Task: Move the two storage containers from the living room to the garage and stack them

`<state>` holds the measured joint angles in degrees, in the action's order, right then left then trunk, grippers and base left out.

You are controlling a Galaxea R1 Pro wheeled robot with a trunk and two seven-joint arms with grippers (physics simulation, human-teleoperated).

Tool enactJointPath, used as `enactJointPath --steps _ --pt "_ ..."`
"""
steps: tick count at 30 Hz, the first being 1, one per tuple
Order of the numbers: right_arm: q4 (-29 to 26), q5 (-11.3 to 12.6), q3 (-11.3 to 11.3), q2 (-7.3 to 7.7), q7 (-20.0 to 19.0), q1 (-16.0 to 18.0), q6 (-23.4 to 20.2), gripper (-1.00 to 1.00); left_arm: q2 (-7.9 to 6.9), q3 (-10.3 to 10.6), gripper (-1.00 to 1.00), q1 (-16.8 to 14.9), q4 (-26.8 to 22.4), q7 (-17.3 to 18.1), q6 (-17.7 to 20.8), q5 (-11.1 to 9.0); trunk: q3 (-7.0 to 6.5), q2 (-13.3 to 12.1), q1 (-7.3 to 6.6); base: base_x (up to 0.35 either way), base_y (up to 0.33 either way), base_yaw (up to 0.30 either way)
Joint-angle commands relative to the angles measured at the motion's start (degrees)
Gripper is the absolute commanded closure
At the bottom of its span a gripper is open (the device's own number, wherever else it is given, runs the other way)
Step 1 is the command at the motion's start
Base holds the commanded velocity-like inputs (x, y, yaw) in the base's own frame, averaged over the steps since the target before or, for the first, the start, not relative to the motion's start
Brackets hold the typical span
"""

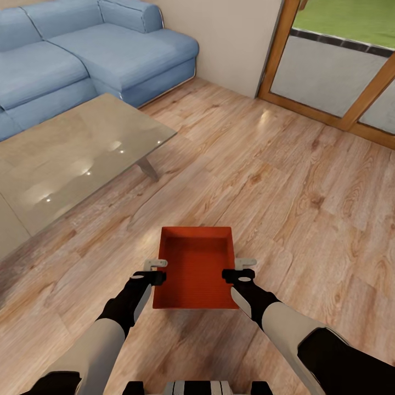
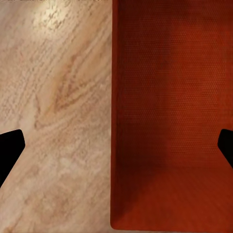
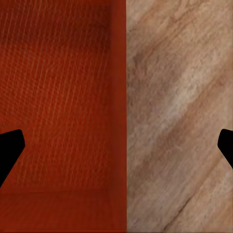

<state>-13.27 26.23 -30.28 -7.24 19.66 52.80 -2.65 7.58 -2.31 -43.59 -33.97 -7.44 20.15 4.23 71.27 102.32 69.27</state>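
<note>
Orange-red rectangular open-top plastic bin (image 1: 195,267) on light wood plank floor (image 1: 307,181), left tool (image 1: 159,271) and right tool (image 1: 241,269) spread wide astride its side walls, clear glass-topped bench (image 1: 66,159) and blue corner sofa (image 1: 82,60) beyond

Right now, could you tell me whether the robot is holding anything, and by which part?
Nothing is held yet. Both grippers, left and right, are open, each straddling a long side wall of the bin, one finger inside and one outside.
</note>
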Motion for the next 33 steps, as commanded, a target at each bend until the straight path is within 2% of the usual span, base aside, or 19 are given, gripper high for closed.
enactJointPath --steps 1,15,30,33 --pt "-0.1 0.3 -0.5 0.03 0.4 0.0 -0.4 -1.00 0.06 -0.2 -1.00 0.0 -0.1 0.1 0.3 0.4 0.03 0.0 0.00 0.000 0.000 0.000" --pt "2.4 0.2 -0.5 0.12 0.2 0.0 -0.2 -1.00 0.06 -0.2 -1.00 0.0 -0.5 0.0 0.2 0.4 0.03 0.0 0.00 0.000 0.000 0.000" --pt "2.5 0.2 -0.5 0.03 0.2 0.0 0.0 -1.00 0.06 -0.2 -1.00 0.0 -0.1 0.1 0.2 0.4 2.72 6.0 3.29 0.000 0.000 0.000" --pt "2.5 0.2 -0.5 0.03 0.2 0.0 0.1 -1.00 0.06 -0.2 -1.00 0.0 -0.2 0.1 0.3 0.4 2.72 6.0 3.29 0.000 0.000 0.000"
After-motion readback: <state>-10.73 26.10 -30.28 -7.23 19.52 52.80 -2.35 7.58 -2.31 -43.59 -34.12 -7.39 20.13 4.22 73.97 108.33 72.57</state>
